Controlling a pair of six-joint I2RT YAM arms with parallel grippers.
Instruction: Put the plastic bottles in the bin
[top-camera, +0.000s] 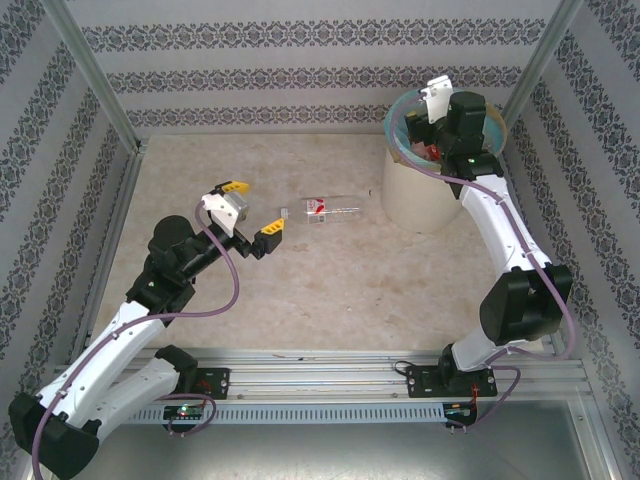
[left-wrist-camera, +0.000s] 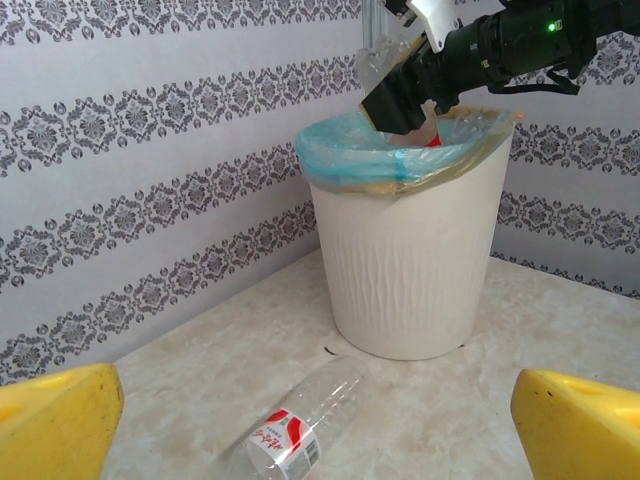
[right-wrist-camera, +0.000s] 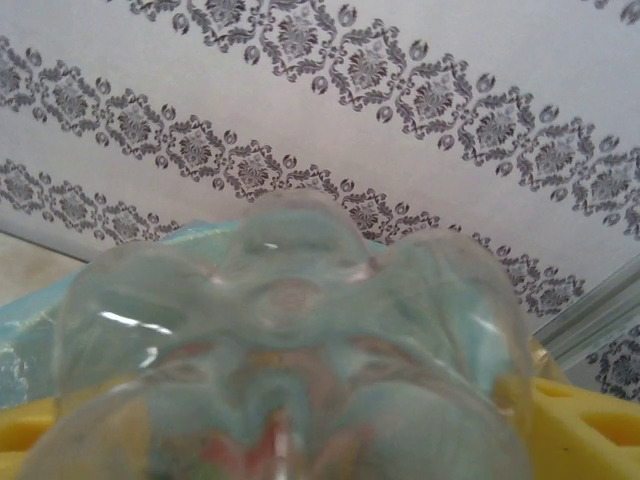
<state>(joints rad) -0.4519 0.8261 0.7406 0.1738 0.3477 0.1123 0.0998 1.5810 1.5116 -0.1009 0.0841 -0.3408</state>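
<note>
one bin (top-camera: 412, 205), two plastic bottles (top-camera: 325, 209) (right-wrist-camera: 290, 340), one lying and one held, and two robot arms (top-camera: 120, 335) (top-camera: 495, 225).

This is a robotics lab test cell dressed to look domestic. Flat panels of striped damask wallpaper (top-camera: 300, 40) stand as walls inside a bare aluminium frame (top-camera: 97, 85). A marble-look tabletop (top-camera: 330, 300) lies between them. White-and-black robot arms (top-camera: 488, 215) trailing purple cables (top-camera: 235, 285) are bolted to slotted aluminium rails (top-camera: 330, 372) at the near edge.
</note>
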